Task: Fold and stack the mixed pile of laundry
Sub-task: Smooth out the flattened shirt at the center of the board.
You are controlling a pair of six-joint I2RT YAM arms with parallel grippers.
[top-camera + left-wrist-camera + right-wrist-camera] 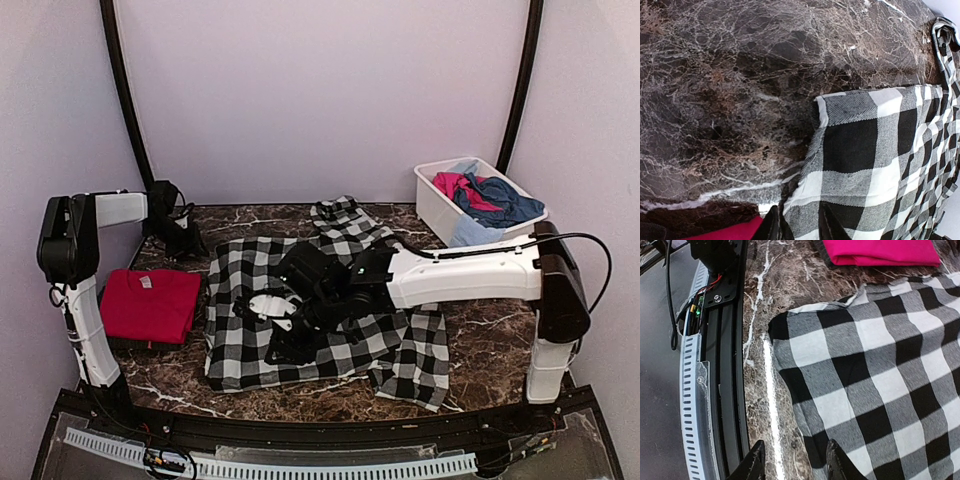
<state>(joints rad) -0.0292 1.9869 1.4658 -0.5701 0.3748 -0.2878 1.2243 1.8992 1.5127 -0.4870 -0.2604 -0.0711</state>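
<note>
A black-and-white checked garment (240, 350) lies spread flat in the middle of the marble table (480, 350). A folded red tee (150, 305) lies to its left. My right gripper (282, 345) is partly open above the checked garment's front left part; in the right wrist view its fingers (837, 462) straddle the cloth's edge (880, 370), with the red tee (880, 251) beyond. My left gripper (185, 238) is open at the back left, near the garment's back left corner (865, 150). Its fingertips (771, 225) frame the cloth edge, with the red tee (735, 232) beside them.
A white plastic tub (432, 205) stands at the back right holding pink (455, 185), dark blue (500, 200) and light blue (470, 232) pieces. A black rail (725, 365) with cabling runs along the table's near edge. Curved walls enclose the back and sides.
</note>
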